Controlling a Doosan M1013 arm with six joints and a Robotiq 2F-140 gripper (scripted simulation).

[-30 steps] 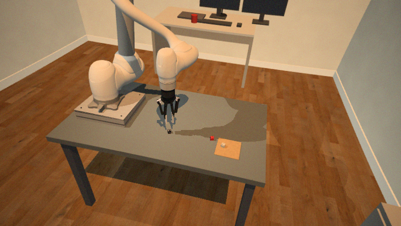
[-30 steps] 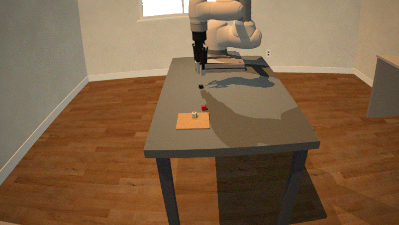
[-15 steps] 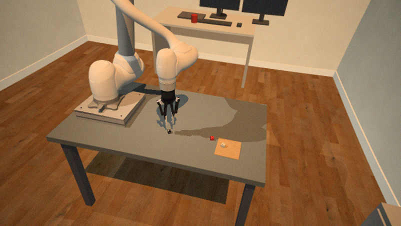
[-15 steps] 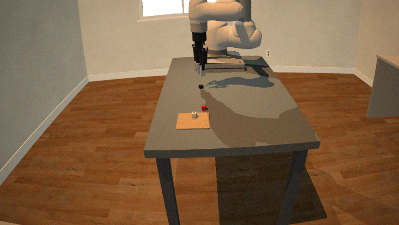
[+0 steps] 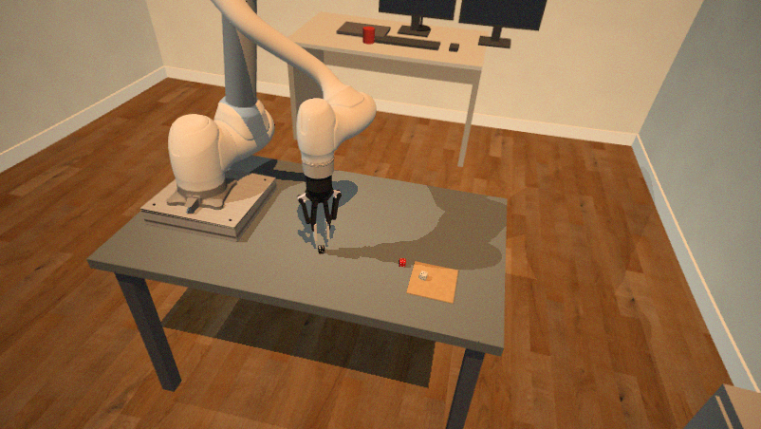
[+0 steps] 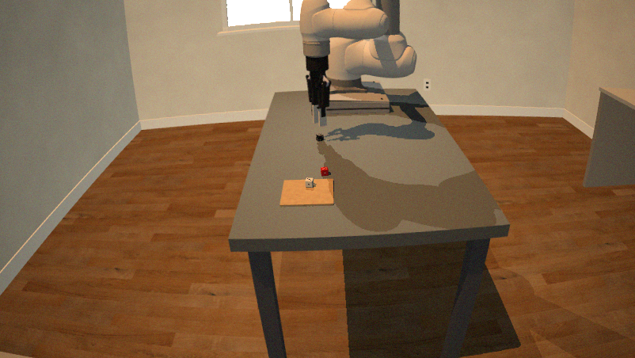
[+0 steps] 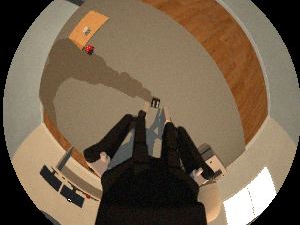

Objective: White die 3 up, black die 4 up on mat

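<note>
The black die (image 5: 321, 249) (image 6: 318, 137) (image 7: 155, 102) lies on the grey table (image 5: 213, 261) (image 6: 400, 177), off the mat. My gripper (image 5: 321, 237) (image 6: 319, 119) (image 7: 154, 109) hangs straight above it, fingers pointing down, a short way clear of it. The fingers stand a narrow gap apart with nothing between them. The white die (image 5: 422, 275) (image 6: 309, 182) (image 7: 86, 30) sits on the orange mat (image 5: 439, 291) (image 6: 302, 198) (image 7: 97, 21), near its back edge. The red die (image 5: 402, 261) (image 6: 324, 170) (image 7: 89, 47) lies on the table just off the mat's corner. The top numbers are too small to read.
The arm's base plate (image 5: 210, 210) (image 6: 355, 102) stands at the table's far end behind the gripper. A desk (image 5: 394, 53) with monitors and a red cup stands on the floor beyond. The mat lies close to the table's edge.
</note>
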